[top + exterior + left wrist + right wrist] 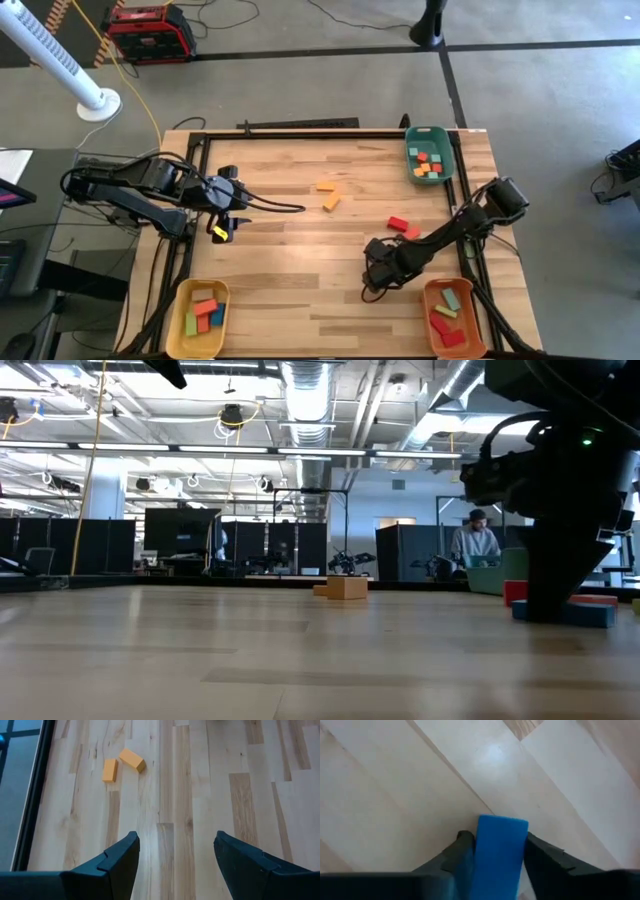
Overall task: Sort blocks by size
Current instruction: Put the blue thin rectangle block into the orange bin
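Observation:
My right gripper point(497, 870) stands low over the table's near right part point(378, 275), shut on a blue block point(500, 850). In the low view the same blue block point(580, 614) lies on the table under the dark gripper. My left gripper point(175, 855) hangs open above bare wood at the table's left point(225, 212), holding nothing. Two orange blocks point(328, 194) lie flat at mid-table, also seen ahead of the left fingers point(122, 764). Two red blocks point(404, 227) lie right of centre. My right gripper has the blue block's two long sides point(481, 855) pinched between its two fingers point(462, 851). The fingers come from above, pointing steeply down, one on each side of the block. The block's underside point(590, 622) rests flat on the table.
A green tray point(447, 158) with small blocks stands at the far right corner. A yellow tray point(186, 300) with blocks sits at the near left, an orange tray point(470, 300) with blocks at the near right, close beside my right arm. Bare wood lies across the middle.

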Controlling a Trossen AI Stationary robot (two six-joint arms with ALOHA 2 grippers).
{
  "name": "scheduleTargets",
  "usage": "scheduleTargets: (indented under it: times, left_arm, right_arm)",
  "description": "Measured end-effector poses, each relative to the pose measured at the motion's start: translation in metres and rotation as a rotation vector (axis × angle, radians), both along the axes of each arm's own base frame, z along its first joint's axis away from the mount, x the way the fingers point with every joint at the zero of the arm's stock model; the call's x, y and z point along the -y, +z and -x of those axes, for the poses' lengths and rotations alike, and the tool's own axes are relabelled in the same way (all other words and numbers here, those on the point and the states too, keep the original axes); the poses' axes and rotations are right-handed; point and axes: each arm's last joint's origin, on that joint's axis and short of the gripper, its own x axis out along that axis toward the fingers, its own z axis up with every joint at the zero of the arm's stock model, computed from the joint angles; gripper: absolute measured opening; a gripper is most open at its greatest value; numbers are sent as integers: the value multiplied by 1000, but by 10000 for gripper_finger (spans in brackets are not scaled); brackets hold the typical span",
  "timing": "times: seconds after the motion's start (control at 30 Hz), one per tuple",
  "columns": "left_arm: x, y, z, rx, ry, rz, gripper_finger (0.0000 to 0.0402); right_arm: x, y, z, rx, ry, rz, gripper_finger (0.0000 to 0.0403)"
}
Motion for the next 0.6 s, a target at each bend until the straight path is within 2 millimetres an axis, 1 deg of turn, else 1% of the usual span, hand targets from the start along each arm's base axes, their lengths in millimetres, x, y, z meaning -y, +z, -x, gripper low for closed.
scheduleTargets:
  times: [0.07,0.1,0.23,0.33,0.47,0.6]
  left_arm:
    - [0,0,0,0,0,0,245]
    - [0,0,0,0,0,0,245]
    - [0,0,0,0,0,0,245]
    - [0,0,0,0,0,0,245]
    - [0,0,0,0,0,0,245]
    - [0,0,0,0,0,0,245]
  right_arm:
    - [-1,0,1,2,4,4,161]
    - [-2,0,1,2,9,4,150]
    - [-5,0,2,2,20,4,150]
    - [-8,4,2,9,29,1,150]
    - [-14,17,1,5,53,-3,150]
    - [-23,42,10,-12,93,-24,150]
